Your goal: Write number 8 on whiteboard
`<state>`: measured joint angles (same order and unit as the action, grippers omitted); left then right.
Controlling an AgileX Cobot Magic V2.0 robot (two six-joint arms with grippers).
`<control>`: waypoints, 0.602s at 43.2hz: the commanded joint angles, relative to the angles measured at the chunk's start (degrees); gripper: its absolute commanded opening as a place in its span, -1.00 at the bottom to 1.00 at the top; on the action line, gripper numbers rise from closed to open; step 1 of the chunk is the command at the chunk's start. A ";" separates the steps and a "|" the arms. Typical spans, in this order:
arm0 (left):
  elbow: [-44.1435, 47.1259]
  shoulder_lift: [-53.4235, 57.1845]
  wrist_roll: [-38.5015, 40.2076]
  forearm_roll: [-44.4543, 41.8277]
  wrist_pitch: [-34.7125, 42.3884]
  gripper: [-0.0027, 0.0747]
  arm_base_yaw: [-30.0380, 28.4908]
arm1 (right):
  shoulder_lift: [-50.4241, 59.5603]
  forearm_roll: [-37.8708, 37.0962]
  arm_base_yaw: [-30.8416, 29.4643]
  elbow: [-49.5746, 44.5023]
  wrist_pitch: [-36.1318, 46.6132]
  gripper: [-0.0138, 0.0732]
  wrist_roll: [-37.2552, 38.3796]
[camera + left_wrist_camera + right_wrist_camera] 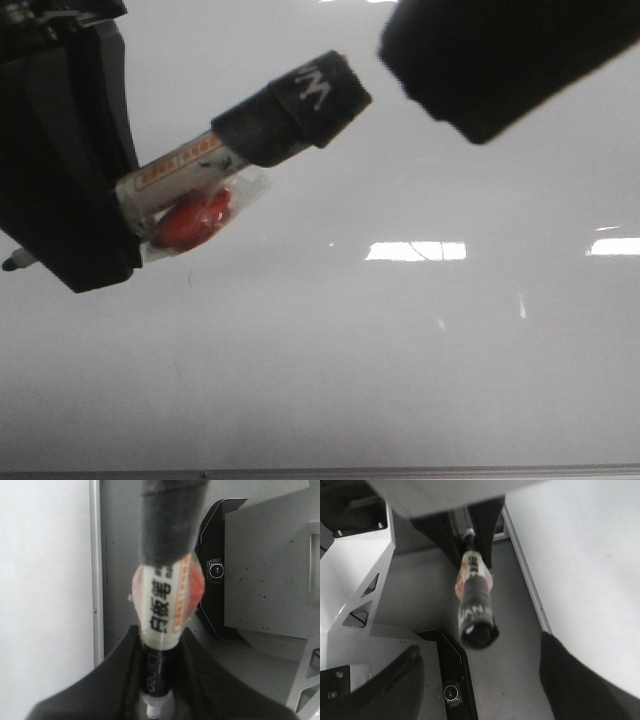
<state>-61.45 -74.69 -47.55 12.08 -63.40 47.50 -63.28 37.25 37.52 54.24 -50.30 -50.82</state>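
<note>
The whiteboard (400,350) fills the front view, glossy pale grey, and I see no number 8 on it; only a faint thin speck (188,279) shows. My left gripper (115,215) is shut on a marker (190,175) with a white labelled barrel, red wrapping and a black cap (300,105) pointing up and right. The marker's tip (15,262) pokes out low at the left. In the left wrist view the fingers (125,680) clamp the marker (162,605). My right gripper (480,70) is open just beyond the cap; in the right wrist view (480,680) the cap (477,625) hangs before its spread fingers.
Bright light reflections (415,251) lie on the board, and its thin grey frame (400,471) runs along the near edge. Beside the board (45,580) are a grey surface, a black device with a round knob (216,570) and a white metal bracket (355,580).
</note>
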 commanded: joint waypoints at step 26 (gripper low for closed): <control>-1.93 1.27 0.01 1.16 0.94 -0.96 0.31 | -15.16 2.20 5.03 12.67 -4.09 0.12 0.03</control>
<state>-61.45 -74.69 -47.67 12.08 -63.50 47.50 -79.66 37.25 42.48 64.87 -54.35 -50.76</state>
